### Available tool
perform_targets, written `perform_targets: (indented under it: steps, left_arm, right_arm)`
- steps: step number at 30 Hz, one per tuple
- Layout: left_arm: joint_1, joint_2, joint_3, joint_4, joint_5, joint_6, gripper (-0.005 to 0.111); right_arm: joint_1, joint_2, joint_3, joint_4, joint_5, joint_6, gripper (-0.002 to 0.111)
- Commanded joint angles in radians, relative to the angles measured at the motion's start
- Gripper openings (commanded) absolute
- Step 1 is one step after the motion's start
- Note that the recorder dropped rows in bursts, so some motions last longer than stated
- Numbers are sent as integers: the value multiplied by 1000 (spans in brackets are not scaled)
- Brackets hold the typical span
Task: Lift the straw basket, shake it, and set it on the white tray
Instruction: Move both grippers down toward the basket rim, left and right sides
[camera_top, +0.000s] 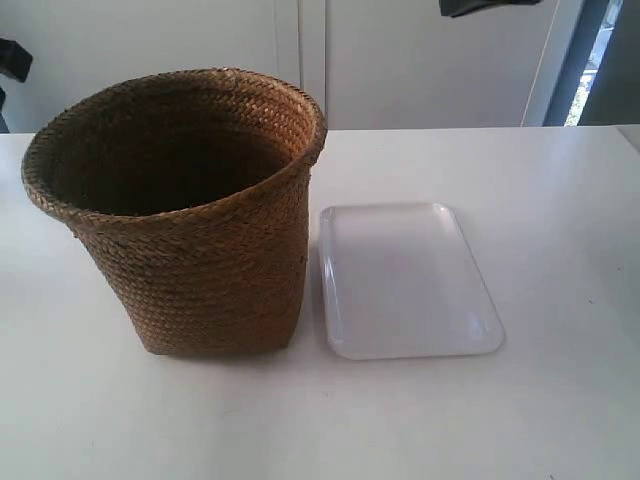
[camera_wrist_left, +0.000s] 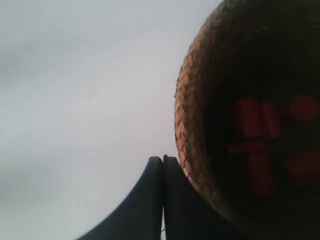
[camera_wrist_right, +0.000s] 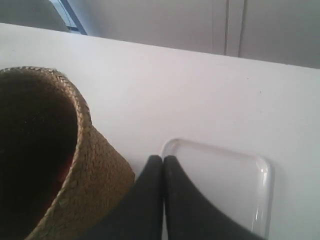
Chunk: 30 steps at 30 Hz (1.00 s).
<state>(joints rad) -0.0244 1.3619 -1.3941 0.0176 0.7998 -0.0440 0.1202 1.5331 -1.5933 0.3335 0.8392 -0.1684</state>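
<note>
While the straw basket (camera_top: 200, 270) stands upright on the white table (camera_top: 520, 180), the white tray (camera_top: 410, 285) lies flat just beside it, toward the exterior view's right. One long edge of the tray runs close along the basket's base, but the two do not touch. The basket's wide braided rim flares out above its narrower squarish base, and its inside is dark in this view.

Seen from the left wrist, the left gripper (camera_wrist_left: 163, 159) has its two dark fingers pressed flat together with nothing between them. Its tips sit just beside the outer rim of the straw basket (camera_wrist_left: 187, 110), above the table (camera_wrist_left: 75, 100). Down inside the basket lie several red pieces (camera_wrist_left: 255, 145), too blurred to name.

From the right wrist, the right gripper (camera_wrist_right: 163, 158) likewise has its fingers closed against each other and empty. It hangs above the gap between the straw basket (camera_wrist_right: 90, 165) and a rounded corner of the white tray (camera_wrist_right: 225, 185), with the bare table (camera_wrist_right: 175, 90) stretching away behind.
</note>
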Motion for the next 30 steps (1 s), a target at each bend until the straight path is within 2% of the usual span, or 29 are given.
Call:
perform_targets:
  steps: [1,6,13,16,20,21,24,30]
  left_arm:
    - [1,71,-4,-76,72,3,0]
    - [1,111,-6,-122,96,3,0]
    - [1,109,-95,-118,129,-2,0]
    - [1,97,-120,-120,134,-9,0]
    - [1,83,-120,-120,127,-7,0]
    - [1,83,-120,-118,127,-7,0]
    - [1,83,-120,-118,141,-7,0]
    - [1,81,-120,-87,142,34,0]
  right_arm:
    - [-1,63,-69,10,134,-13,1]
    - [-1,100,-137,10,223,-13,2]
    - [0,102,-151,99,183,-13,2]
    - [10,104,-151,178,205,-129,2]
    - [31,121,-151,178,208,-140,2]
    - [31,127,-151,178,208,-133,3]
    - [31,148,-151,178,213,-117,14]
    - [31,146,-151,206,190,-117,15]
